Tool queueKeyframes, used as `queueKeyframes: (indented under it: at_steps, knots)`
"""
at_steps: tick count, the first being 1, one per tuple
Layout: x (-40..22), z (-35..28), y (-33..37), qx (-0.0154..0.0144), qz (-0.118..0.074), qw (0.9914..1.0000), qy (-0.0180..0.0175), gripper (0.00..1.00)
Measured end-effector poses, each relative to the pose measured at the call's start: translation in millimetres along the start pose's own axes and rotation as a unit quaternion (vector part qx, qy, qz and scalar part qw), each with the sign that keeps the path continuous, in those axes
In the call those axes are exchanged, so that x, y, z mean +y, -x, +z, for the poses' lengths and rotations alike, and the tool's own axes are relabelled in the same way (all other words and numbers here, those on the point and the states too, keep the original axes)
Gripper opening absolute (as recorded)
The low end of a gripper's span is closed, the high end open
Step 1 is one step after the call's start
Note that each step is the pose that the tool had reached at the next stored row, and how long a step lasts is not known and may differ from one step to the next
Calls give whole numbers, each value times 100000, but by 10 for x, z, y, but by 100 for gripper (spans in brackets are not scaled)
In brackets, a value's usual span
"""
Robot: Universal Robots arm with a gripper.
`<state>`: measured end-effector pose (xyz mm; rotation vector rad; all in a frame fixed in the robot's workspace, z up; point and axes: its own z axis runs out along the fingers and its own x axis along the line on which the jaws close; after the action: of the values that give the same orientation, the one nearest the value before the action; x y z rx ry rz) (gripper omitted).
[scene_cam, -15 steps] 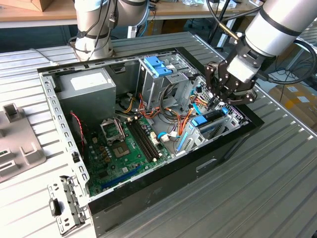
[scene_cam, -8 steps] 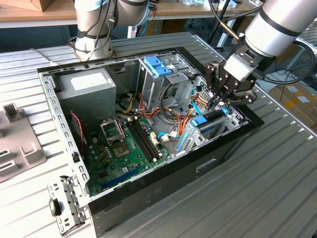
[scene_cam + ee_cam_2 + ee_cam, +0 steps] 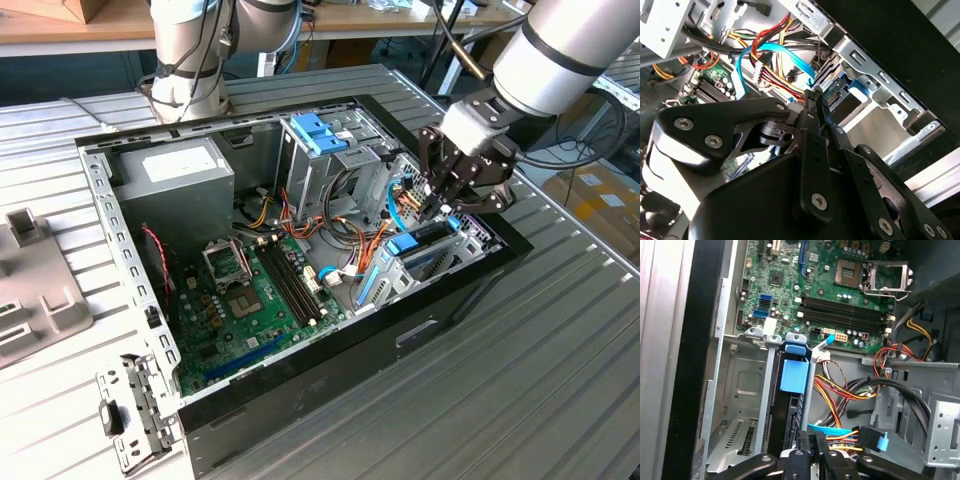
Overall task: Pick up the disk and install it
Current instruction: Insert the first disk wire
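Observation:
The disk (image 3: 789,416) stands on edge in the metal drive bay (image 3: 742,390) at the case's front corner, its dark body framed by a bright blue rail and tab (image 3: 794,375). In the exterior view the disk (image 3: 427,257) lies low in the bay on that view's right. My gripper (image 3: 441,208) hangs just above its rear end. The fingers (image 3: 816,107) are nearly closed, most likely on something thin between them. Their tips sit close to the disk's connector edge (image 3: 838,94) and the cables there. In the first wrist view my gripper (image 3: 812,442) sits right behind the disk's end.
A light-blue flat cable (image 3: 785,55) and red, yellow and orange wires (image 3: 840,390) crowd the space around the fingers. The motherboard (image 3: 250,300), a grey power supply box (image 3: 170,170) and an upper cage with a blue bracket (image 3: 320,135) fill the case. A grey fixture (image 3: 30,290) lies on the table.

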<state>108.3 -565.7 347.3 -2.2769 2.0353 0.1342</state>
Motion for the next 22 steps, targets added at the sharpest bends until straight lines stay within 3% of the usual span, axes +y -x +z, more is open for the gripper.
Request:
queueKeyframes:
  at_steps: [7,10,15,22]
  knots:
    - [0,8,-1,27,4424,99901,-542,16]
    - [2,8,-14,20,4540,99895,-556,16]
    - [9,-3,-101,22,4616,99892,-564,16]
    - [-2,-7,-131,25,4656,99890,-569,16]
